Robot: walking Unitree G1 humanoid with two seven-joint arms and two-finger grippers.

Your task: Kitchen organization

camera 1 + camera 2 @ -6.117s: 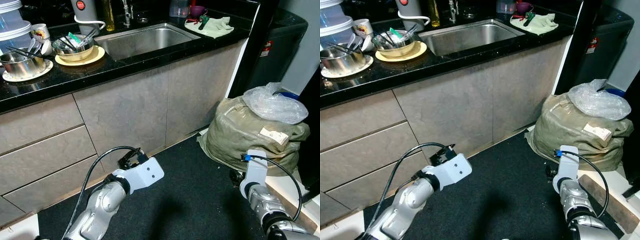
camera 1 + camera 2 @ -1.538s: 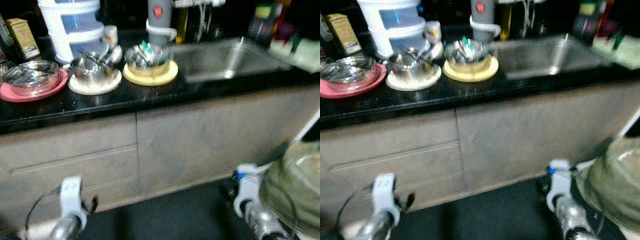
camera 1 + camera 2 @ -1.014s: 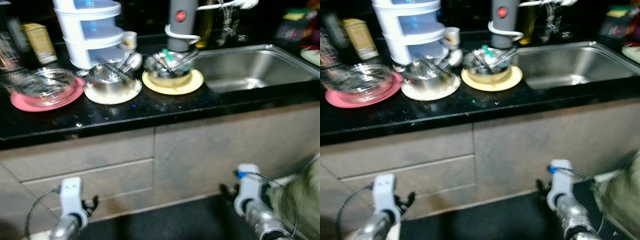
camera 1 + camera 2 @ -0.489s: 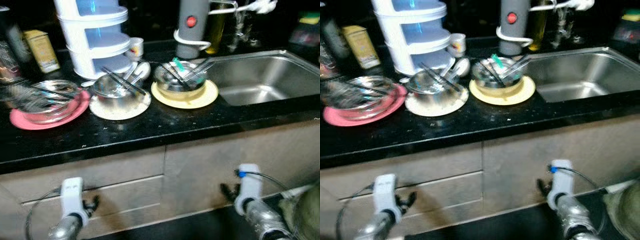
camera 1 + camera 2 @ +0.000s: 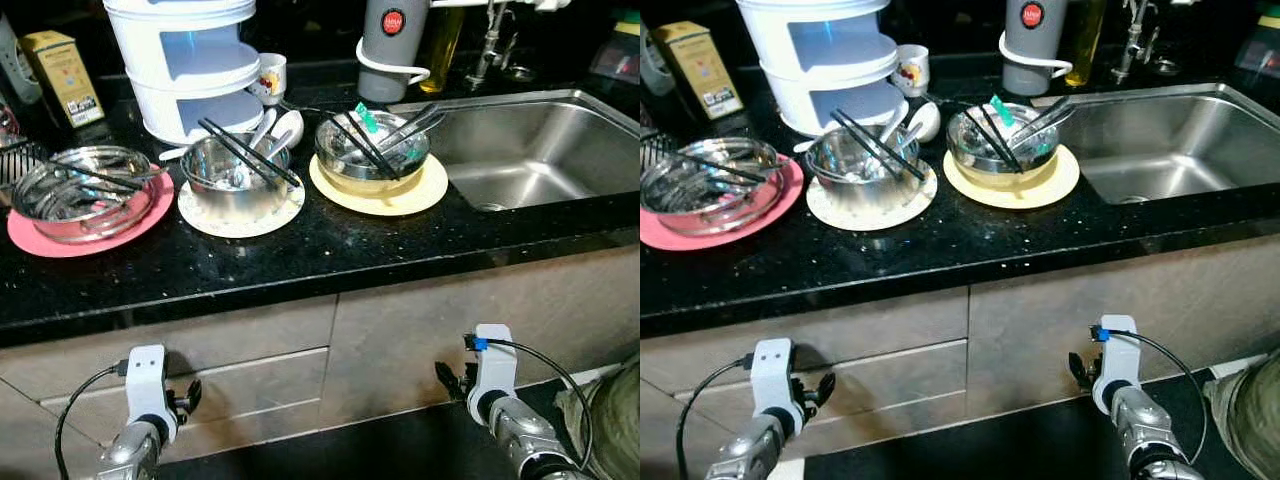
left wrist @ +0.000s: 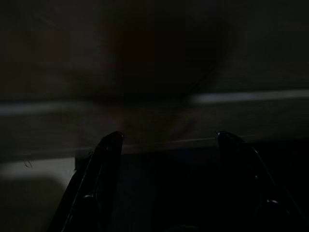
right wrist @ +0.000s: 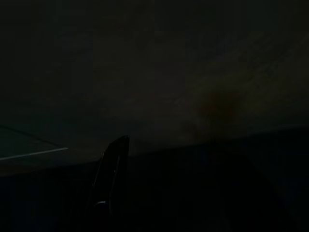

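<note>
Three steel bowls stand in a row on the black stone counter (image 5: 300, 262). One bowl (image 5: 75, 185) sits on a pink plate (image 5: 40, 238). A second bowl (image 5: 232, 175), with black chopsticks across it, sits on a white plate (image 5: 240, 224). The third bowl (image 5: 375, 150), on a yellow plate (image 5: 422, 195), holds several utensils and one green handle. The steel sink (image 5: 530, 150) lies to their right. My left gripper (image 6: 169, 137) hangs low before the drawer fronts, open and empty. My right gripper (image 5: 450, 380) hangs low before the cabinet door, well below the counter.
Behind the bowls stand a white tiered container (image 5: 190, 60), a mug (image 5: 268, 75), a yellow box (image 5: 62, 65), a grey appliance with a red button (image 5: 392, 40) and the tap (image 5: 490, 40). Grey drawer fronts (image 5: 250, 370) face me. A green sack (image 5: 618, 425) lies at the lower right.
The camera has shifted and steadied, so the counter now looks sharp and the bowls sit a little lower in the picture. Both arms have moved.
</note>
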